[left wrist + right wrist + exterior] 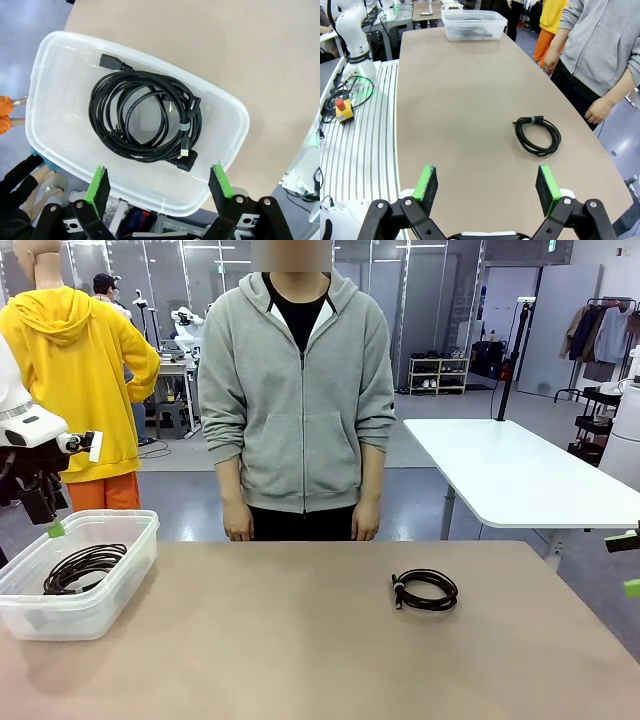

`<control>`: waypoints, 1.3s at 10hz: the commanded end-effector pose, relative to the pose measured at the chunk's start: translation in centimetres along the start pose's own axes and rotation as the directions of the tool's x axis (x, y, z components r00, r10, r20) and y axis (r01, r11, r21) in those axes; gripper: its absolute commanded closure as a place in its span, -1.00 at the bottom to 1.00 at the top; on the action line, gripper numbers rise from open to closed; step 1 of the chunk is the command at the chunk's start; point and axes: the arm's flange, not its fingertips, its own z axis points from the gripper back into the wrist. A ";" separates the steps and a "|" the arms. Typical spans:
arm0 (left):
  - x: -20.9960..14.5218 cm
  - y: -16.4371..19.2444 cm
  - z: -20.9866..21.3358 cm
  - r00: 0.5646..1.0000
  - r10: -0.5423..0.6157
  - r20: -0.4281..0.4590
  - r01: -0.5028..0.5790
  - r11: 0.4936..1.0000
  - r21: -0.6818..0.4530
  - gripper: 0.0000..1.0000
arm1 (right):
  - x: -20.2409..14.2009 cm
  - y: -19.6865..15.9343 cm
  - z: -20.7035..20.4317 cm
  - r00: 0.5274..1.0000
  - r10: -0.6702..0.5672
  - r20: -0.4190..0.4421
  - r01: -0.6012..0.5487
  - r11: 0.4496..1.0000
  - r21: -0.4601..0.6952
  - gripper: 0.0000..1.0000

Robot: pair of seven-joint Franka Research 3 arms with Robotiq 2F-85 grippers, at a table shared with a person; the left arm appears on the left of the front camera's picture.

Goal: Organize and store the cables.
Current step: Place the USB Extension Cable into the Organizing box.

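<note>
One cable (425, 590), a small black coil bound by a tie, lies on the tan table right of centre. It also lies ahead of my right gripper (487, 182) as a coiled cable (538, 135), a good distance off. That gripper (630, 562) stands open and holds nothing at the table's right edge. A second, larger coiled cable (145, 117) with black plugs rests inside the clear plastic bin (55, 40). My left gripper (159, 184) hovers open above the bin's near wall. From the front, the left gripper (52, 525) hangs just over the far left rim of the bin (130, 570).
A person in a grey hoodie stands at the far edge, hands (238, 530) hanging at the sides, one hand (597, 110) near the table rim. A white table (520, 475) stands behind on the right. An emergency stop button (342, 107) lies on the robot base.
</note>
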 end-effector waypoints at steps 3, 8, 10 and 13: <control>-0.9 -2.9 4.8 0.976 0.111 0.186 -0.101 0.993 -0.064 -1.00 | 7.8 -0.4 -3.6 0.941 -0.234 -0.246 0.198 0.967 -0.162 -1.00; -4.0 -13.6 11.5 0.887 0.215 0.408 -0.158 0.973 -0.169 -1.00 | 15.2 -8.4 -21.8 0.666 -0.428 -0.611 0.405 0.895 -0.185 -1.00; -2.6 -15.3 12.4 0.906 0.154 0.395 -0.118 0.986 -0.114 -1.00 | 13.2 -8.4 -29.3 0.610 -0.519 -0.599 0.395 0.854 -0.338 -1.00; -3.8 -14.9 12.8 0.899 0.160 0.409 -0.111 0.984 -0.142 -1.00 | 13.2 -7.4 -28.0 0.630 -0.460 -0.626 0.384 0.885 -0.264 -1.00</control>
